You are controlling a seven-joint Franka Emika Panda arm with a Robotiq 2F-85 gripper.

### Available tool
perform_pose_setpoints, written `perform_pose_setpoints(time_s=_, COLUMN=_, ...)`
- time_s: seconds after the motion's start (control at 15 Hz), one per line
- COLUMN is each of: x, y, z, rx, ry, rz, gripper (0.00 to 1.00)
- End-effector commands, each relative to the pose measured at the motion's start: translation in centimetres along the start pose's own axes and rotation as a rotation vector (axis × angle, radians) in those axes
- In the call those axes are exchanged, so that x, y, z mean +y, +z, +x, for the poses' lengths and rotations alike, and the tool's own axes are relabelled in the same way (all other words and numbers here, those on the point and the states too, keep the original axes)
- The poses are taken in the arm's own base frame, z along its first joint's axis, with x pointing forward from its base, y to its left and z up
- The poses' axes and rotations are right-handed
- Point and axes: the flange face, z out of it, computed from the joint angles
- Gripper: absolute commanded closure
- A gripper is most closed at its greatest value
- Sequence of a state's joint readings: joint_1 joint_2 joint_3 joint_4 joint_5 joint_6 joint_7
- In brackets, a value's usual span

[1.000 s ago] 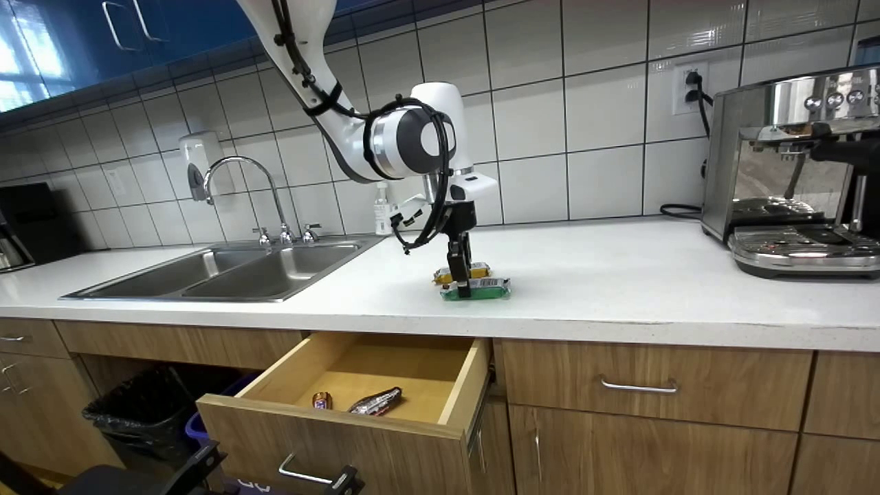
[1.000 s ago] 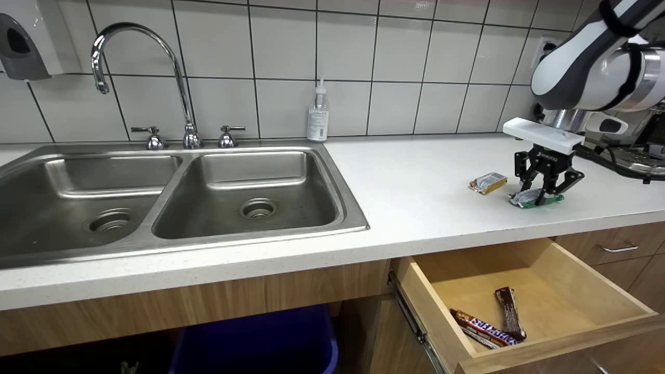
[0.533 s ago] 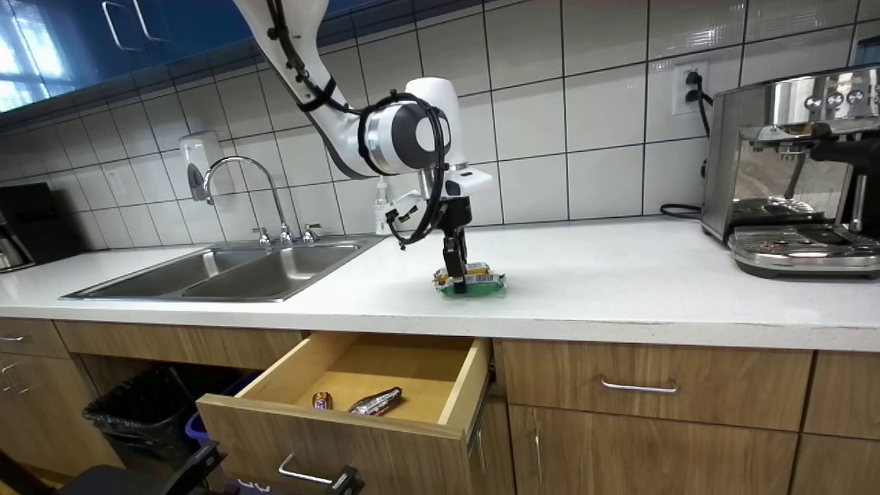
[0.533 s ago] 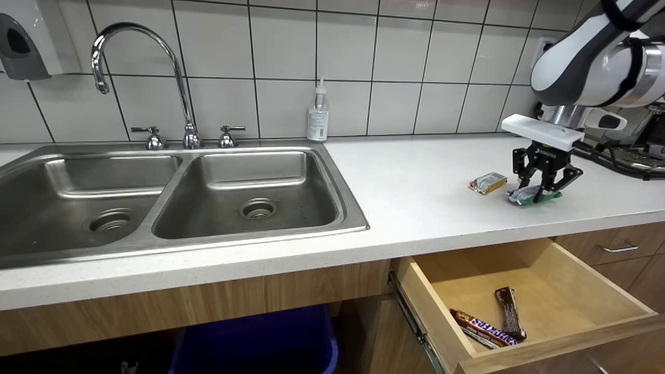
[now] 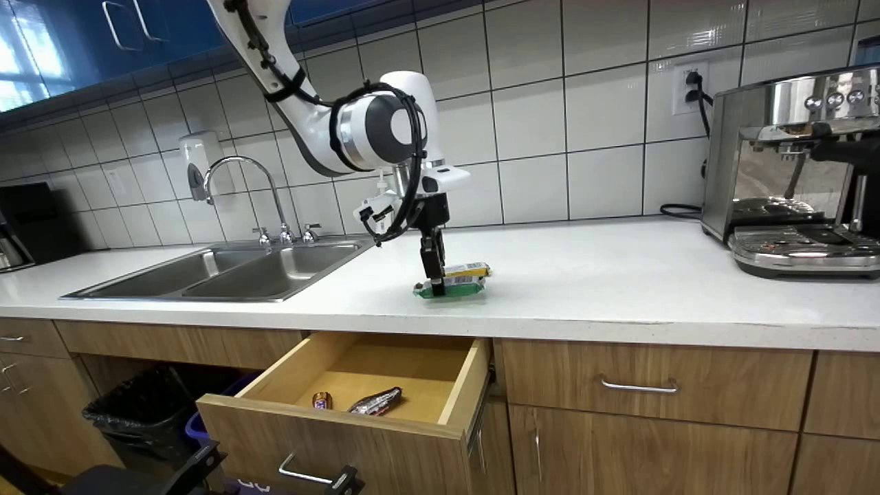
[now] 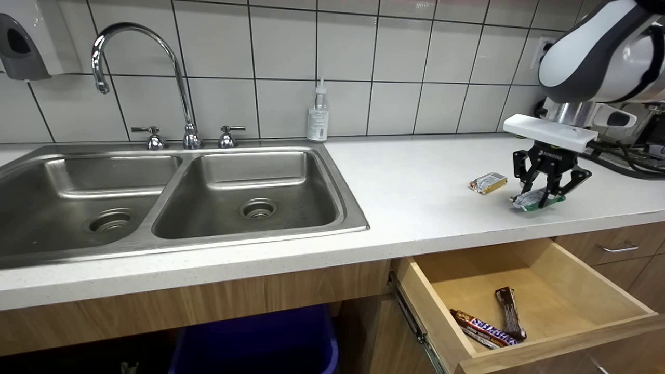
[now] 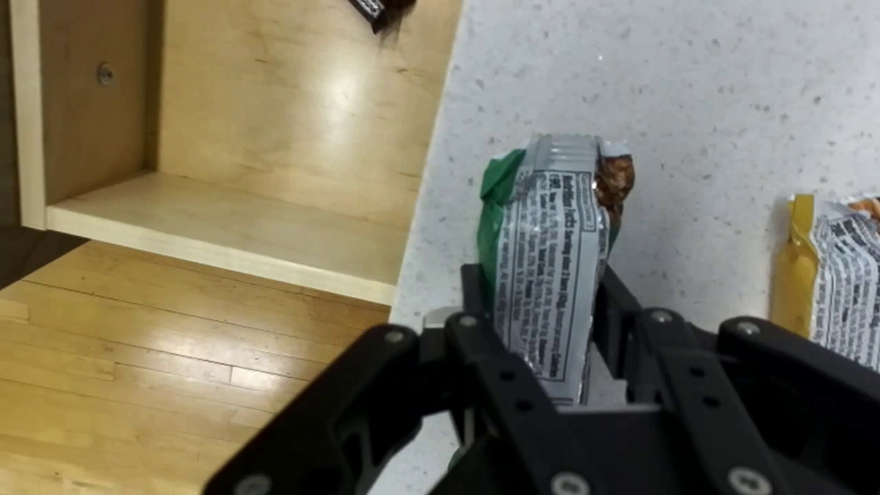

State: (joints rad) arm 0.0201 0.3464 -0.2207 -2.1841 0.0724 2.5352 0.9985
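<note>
My gripper (image 7: 542, 280) is shut on a green-wrapped bar (image 7: 546, 234), one finger on each long side. The bar's printed silver back faces up. The bar also shows in both exterior views (image 5: 462, 289) (image 6: 557, 200); it is at or just above the counter, and I cannot tell if it touches. A yellow-wrapped bar (image 6: 488, 183) lies beside it on the counter. It also shows at the right edge of the wrist view (image 7: 849, 275) and, partly hidden behind the green bar, in an exterior view (image 5: 474, 269).
An open wooden drawer (image 6: 571, 291) below the counter (image 6: 415, 197) holds a Snickers bar (image 6: 483, 330) and a brown bar (image 6: 510, 313). A steel sink (image 5: 282, 275) is set in the counter. A coffee machine (image 5: 804, 172) stands on the counter. A blue bin (image 6: 260, 343) is under the sink.
The green bar has moved with the shut gripper, leftward in an exterior view and slightly back to the right in the last half second in an exterior view. The yellow bar and drawer are unmoved.
</note>
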Motion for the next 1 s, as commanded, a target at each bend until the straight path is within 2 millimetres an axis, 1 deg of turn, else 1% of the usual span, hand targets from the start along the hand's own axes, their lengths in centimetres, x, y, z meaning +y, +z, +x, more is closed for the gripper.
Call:
perform_pose_setpoints(time_s=0.0, x=2.3, y=-1.4, z=-2.7, rx=0.005, ry=-0.055, rz=-0.017, gripper=0.86)
perform_pose_setpoints(time_s=0.27, x=4.4, y=-1.4, z=-5.2, rx=0.014, ry=-0.131, rz=-0.051, gripper=0.86)
perform_pose_setpoints(time_s=0.6, x=7.1, y=-0.9, z=-7.7, rx=0.009, ry=-0.201, rz=-0.092, gripper=0.86)
perform_pose_setpoints(time_s=0.8, x=8.2, y=-0.3, z=-9.0, rx=0.002, ry=-0.239, rz=-0.119, gripper=0.86)
perform_pose_setpoints(time_s=0.93, x=8.7, y=0.2, z=-9.8, rx=-0.002, ry=-0.258, rz=-0.137, gripper=0.86)
